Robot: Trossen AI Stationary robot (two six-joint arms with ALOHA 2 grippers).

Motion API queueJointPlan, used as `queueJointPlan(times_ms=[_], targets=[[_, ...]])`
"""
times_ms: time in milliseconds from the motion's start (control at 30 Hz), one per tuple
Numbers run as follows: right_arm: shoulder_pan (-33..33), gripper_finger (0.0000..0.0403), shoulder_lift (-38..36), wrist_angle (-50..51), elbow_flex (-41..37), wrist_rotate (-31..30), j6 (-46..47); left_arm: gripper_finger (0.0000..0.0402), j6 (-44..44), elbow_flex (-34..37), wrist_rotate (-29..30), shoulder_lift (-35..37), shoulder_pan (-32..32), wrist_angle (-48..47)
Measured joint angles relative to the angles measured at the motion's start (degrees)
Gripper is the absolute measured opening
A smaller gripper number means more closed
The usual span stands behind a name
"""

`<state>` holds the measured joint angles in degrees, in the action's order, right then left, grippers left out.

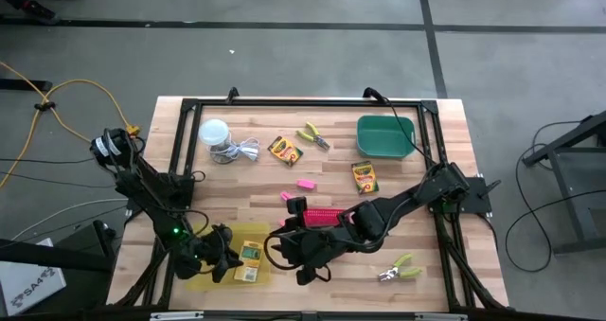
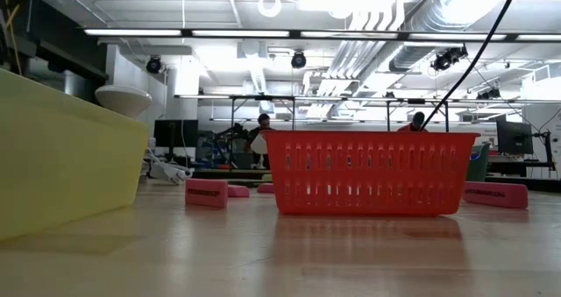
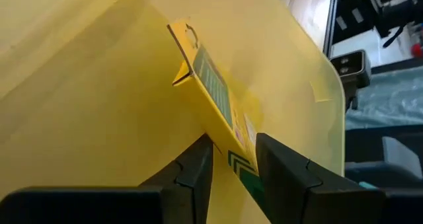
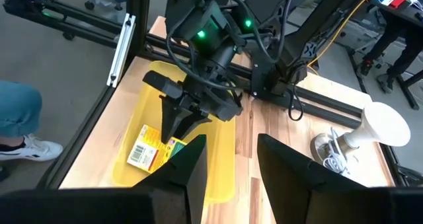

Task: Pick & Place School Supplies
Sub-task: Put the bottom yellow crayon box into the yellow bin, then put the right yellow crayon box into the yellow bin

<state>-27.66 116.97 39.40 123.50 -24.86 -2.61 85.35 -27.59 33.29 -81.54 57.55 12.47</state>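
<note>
The left gripper [image 3: 232, 168] is pinching a yellow-and-green cardboard crayon box [image 3: 215, 95] inside the shallow yellow plastic tray [image 1: 223, 269]. It should probably release low and gently. The right gripper [image 4: 228, 161] is hovering beside the tray, fingers apart and empty.

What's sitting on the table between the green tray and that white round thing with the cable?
In the high view, a crayon box and lime-green-handled pliers lie between the white round object and the green tray.
</note>
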Motion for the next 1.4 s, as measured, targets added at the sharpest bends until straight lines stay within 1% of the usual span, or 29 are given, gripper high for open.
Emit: queueJointPlan(times_ms=[200,433,633,800,1133,1267,1400], targets=[[-0.11,0.0123,0.0,0.53,0.0,0.28,0.0,0.0111,-2.12,0.02,-7.57,0.93,-3.0,-0.04],[-0.11,0.0123,0.0,0.94,0.0,1.38,0.41,0.0111,-6.31,0.02,-10.0,3.73,-5.2,-0.69],[-0.13,0.0123,0.0,2.11,-0.02,1.51,1.53,0.0111,-6.13,0.02,-14.07,5.33,-7.36,-4.76],[-0.15,0.0123,0.0,2.9,0.0,1.57,1.55,0.0111,-6.0,0.02,-19.31,5.35,-9.61,-8.69],[-0.11,0.0123,0.0,3.73,0.0,2.97,1.57,0.0111,-6.06,0.02,-26.65,5.36,-11.44,-8.66],[-0.11,0.0123,0.0,3.8,0.0,2.97,1.57,0.0111,-6.08,0.02,-27.84,5.38,-11.42,-8.61],[-0.11,0.0123,0.0,3.82,-0.01,2.99,1.58,0.0111,-6.15,0.02,-27.84,5.38,-11.42,-8.61]])
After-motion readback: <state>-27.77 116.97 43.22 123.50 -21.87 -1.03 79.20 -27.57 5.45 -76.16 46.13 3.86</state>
